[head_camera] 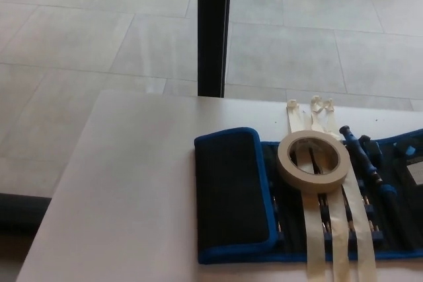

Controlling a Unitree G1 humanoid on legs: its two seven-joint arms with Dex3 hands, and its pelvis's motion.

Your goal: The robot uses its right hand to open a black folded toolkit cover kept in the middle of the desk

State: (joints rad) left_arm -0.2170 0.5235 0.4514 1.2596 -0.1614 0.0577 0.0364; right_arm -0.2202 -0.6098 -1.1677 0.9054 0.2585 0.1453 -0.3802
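At right, toolkit point(297, 196) runs off frame under tape roll point(312, 160)

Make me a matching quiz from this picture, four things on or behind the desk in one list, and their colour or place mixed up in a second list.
Things:
1. toolkit cover flap
2. roll of tape
3. tape strips
4. dark post

Descriptions:
A. stands on the floor behind the desk's far edge
B. black with blue trim, folded over the kit's left end
C. cream ring lying flat on the opened kit
D. pale bands running across the kit toward the near edge

Pairs: 1-B, 2-C, 3-D, 4-A
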